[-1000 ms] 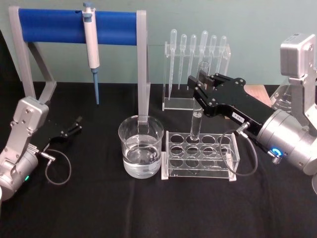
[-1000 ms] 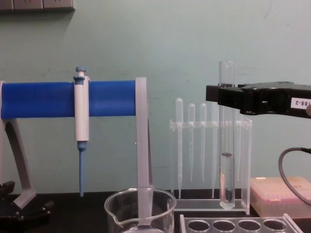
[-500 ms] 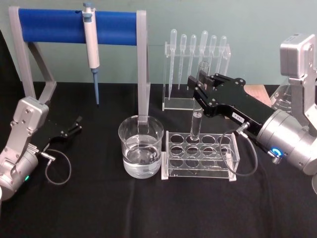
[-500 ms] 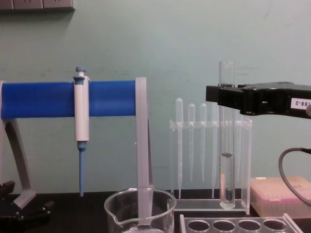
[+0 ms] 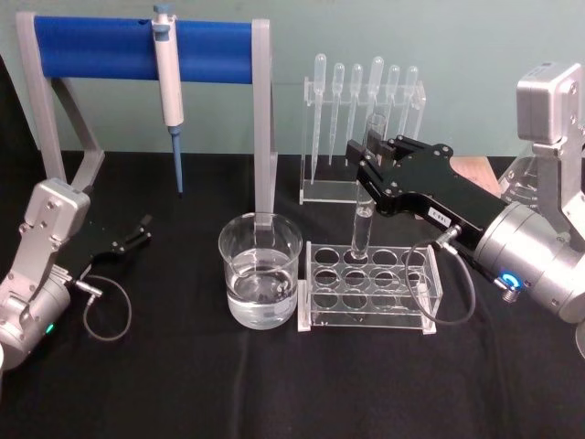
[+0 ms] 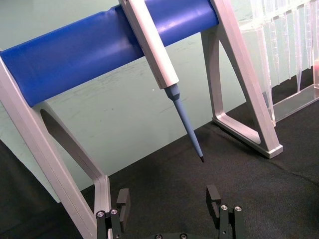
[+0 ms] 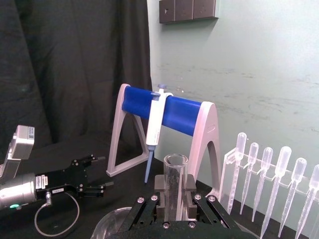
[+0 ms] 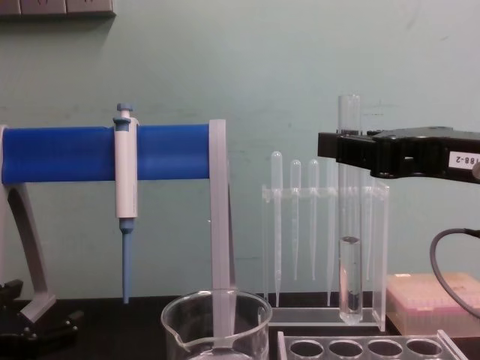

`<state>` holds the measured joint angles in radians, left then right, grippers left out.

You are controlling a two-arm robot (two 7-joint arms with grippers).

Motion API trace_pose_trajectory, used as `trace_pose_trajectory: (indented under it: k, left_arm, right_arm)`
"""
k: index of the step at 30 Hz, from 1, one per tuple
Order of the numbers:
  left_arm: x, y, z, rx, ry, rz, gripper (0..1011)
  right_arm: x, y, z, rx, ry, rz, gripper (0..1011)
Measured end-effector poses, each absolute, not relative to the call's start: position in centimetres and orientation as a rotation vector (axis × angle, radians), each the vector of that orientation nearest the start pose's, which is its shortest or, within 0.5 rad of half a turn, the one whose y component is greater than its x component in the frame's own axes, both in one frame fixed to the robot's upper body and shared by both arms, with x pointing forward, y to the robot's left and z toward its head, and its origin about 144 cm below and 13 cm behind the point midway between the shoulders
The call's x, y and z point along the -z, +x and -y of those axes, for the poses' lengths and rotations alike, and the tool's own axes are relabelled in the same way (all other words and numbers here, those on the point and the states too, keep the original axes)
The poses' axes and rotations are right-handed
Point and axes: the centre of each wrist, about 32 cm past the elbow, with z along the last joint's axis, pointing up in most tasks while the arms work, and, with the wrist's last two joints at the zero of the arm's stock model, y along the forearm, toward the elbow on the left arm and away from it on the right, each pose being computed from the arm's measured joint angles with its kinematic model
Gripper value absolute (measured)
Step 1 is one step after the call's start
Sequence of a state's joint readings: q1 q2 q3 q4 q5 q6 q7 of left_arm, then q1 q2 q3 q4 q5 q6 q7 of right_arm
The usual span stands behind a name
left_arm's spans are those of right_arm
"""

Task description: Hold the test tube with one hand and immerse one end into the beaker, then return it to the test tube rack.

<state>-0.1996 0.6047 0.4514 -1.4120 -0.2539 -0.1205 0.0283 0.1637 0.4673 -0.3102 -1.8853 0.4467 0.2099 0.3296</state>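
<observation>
— Head view, what's listed?
— Item: test tube [image 5: 362, 224], upright, clamped in the jaws of the right gripper [image 5: 368, 157], round end over a back hole of the rack [image 5: 366, 316]. Item: beaker [image 5: 239, 274], part full, just beside the rack on the desk [image 5: 274, 384]. Left gripper [image 5: 142, 229] parked low, well apart.
— Left wrist view?
— Left gripper's jaws spread, nothing between them. The pipettor [image 6: 164, 64] hangs ahead.
— Right wrist view?
— Jaws closed on the test tube [image 7: 175, 181] just below its rim.
— Chest view?
— Its bottom hangs clear above the rack; some liquid shows inside.
— Step?
— At the rack, I'd judge; whether it's been dipped, I can't tell. If not, the next move is to carry it left over the beaker's rim, then lower one end in, kept plumb.
</observation>
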Motion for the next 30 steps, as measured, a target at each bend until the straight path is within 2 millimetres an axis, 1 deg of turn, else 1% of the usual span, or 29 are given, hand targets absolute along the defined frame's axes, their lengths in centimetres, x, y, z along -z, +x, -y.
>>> trace_pose_trajectory:
  k: [30]
  left_arm:
    - [-113.98, 48.86, -30.97, -1.248, 0.304, 0.285, 1000]
  right_arm:
    - [-126.92, 46.44, 23.13, 0.829, 0.018, 0.111, 226]
